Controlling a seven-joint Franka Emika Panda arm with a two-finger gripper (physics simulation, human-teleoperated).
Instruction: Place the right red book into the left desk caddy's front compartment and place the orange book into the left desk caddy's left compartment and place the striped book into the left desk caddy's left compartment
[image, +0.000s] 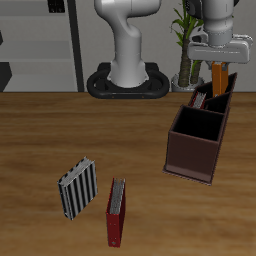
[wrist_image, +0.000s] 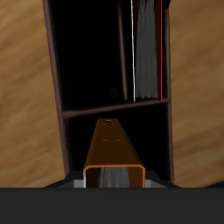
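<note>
Striped book (image: 77, 188) stands upright on the tabletop (image: 60, 130) near its front edge. Beside it, a longer dark red book (image: 117, 212), also upright. Farther back stands a dark reddish-brown caddy (image: 197, 143). This is the left desk caddy (image: 213, 95), a red book already inside. The pincer (image: 219, 62) is clamped on the orange book (image: 218, 76), held upright, long axis vertical, directly above the caddy. Wrist view: book hangs over an open compartment (wrist_image: 96, 61); judged ready to lower.
</note>
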